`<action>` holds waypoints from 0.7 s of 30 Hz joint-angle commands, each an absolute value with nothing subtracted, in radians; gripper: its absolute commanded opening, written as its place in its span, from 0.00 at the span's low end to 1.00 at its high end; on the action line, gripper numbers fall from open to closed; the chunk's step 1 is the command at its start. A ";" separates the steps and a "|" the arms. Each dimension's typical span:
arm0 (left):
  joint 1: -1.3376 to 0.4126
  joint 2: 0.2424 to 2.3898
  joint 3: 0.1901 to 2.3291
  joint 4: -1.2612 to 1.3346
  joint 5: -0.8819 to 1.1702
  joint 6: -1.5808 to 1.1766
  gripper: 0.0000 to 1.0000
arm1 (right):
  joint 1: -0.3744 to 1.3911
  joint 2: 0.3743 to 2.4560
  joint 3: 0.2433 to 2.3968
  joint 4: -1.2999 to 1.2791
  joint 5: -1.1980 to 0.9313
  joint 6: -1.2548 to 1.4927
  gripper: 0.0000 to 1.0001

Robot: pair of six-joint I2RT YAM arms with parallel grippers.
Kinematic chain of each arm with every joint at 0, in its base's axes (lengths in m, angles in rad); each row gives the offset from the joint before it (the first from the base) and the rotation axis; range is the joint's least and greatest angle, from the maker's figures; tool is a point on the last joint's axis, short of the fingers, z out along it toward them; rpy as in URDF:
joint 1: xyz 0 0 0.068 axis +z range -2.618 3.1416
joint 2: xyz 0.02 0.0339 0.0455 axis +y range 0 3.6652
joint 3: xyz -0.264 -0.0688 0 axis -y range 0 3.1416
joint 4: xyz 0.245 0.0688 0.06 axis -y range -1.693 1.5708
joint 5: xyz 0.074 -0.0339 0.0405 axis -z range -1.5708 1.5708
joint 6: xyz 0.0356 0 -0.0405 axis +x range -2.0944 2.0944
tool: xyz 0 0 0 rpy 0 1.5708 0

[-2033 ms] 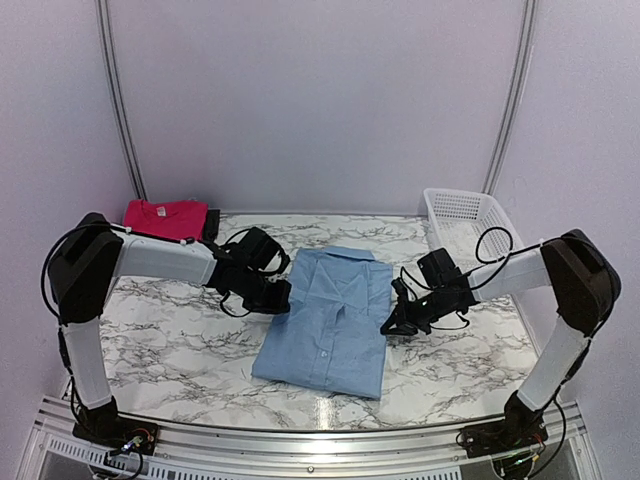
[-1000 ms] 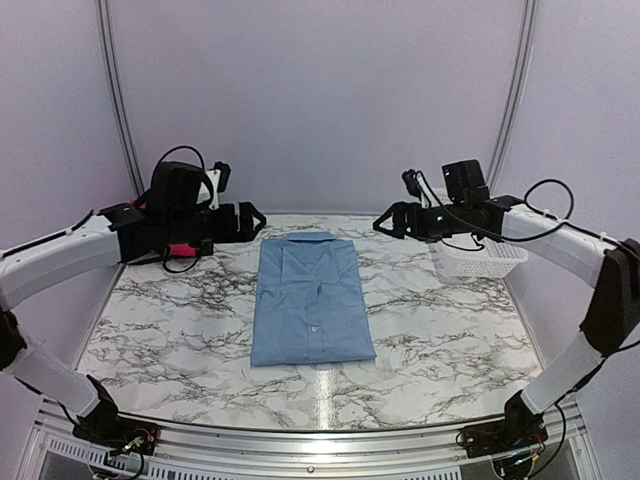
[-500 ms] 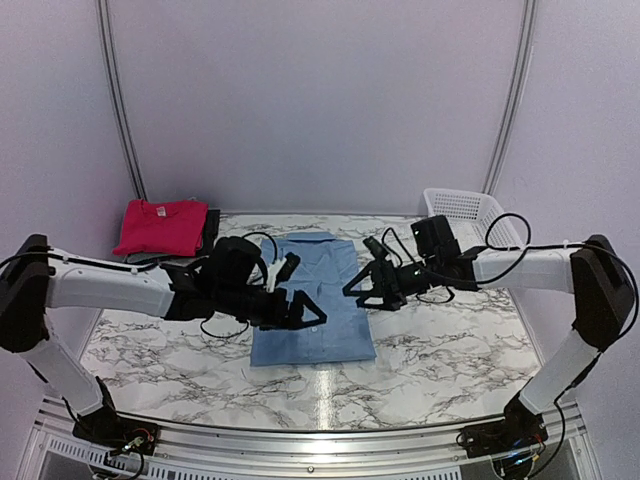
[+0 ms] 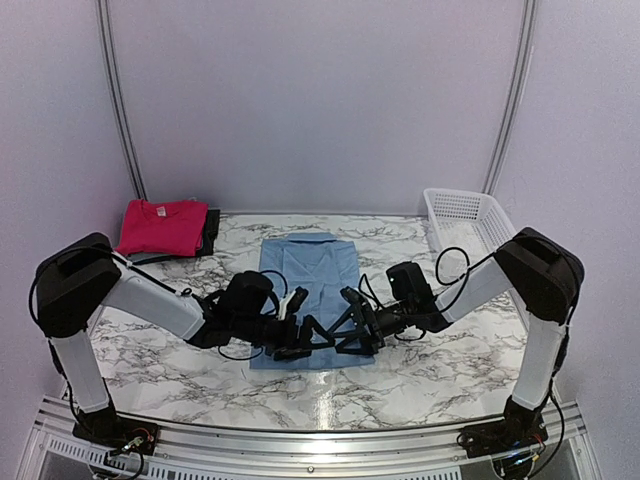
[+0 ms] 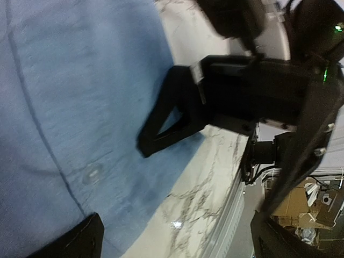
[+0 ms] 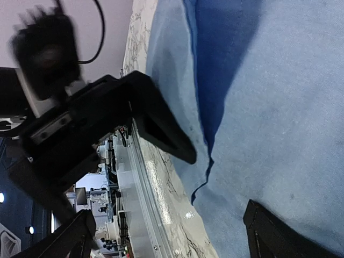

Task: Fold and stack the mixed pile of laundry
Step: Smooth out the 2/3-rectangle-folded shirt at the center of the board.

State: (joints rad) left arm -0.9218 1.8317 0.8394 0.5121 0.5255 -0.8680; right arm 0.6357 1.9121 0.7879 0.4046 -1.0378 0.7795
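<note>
The light blue collared shirt [image 4: 305, 270] is lying folded in the middle of the marble table [image 4: 450, 350], collar away from the arms. From above, both arms are reaching low over its near hem. The left gripper [image 4: 308, 336] and right gripper [image 4: 346, 326] are facing each other tip to tip, just beside one another. Only that view is showing the pink-red T-shirt [image 4: 160, 225] sitting folded at the far left on a dark garment [image 4: 210, 225], and the white slatted basket [image 4: 470, 215] standing at the far right.

The left wrist camera is showing what the overhead cannot. Its own two fingers [image 5: 80, 239] are standing wide apart, with nothing between them but shirt fabric and the marble past the hem. A black finger [image 5: 172, 110] of the right gripper is hanging over the cloth ahead. The right wrist camera is giving the mirror of this: jaws spread fully and empty, a left finger [image 6: 156, 126] opposite, and a folded edge of the shirt running beneath. Whether any fingertip is touching the cloth I cannot tell.
</note>
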 commanded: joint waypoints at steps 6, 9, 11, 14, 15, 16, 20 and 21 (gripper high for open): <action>-0.874 1.866 0.574 0.833 0.509 -1.033 0.99 | 0.633 1.997 0.623 0.480 -1.017 0.764 0.95; -0.857 1.801 0.537 0.831 0.508 -1.022 0.99 | 0.628 1.949 0.614 0.415 -1.011 0.720 0.94; -0.843 1.742 0.521 0.790 0.509 -0.995 0.99 | 0.629 1.871 0.632 0.324 -0.996 0.665 0.94; -0.838 1.636 0.540 0.619 0.478 -0.889 0.99 | 0.628 1.766 0.695 0.170 -0.965 0.579 0.95; -0.841 1.604 0.565 0.537 0.460 -0.842 0.99 | 0.626 1.740 0.723 0.129 -0.955 0.557 0.95; -0.849 1.568 0.596 0.453 0.429 -0.778 0.99 | 0.626 1.714 0.753 0.083 -0.940 0.534 0.95; -0.912 1.441 0.737 0.113 0.149 -0.510 0.99 | 0.623 1.663 0.921 -0.092 -0.869 0.417 0.93; -0.929 1.424 0.754 0.056 0.092 -0.447 0.99 | 0.621 1.670 0.968 -0.135 -0.858 0.379 0.90</action>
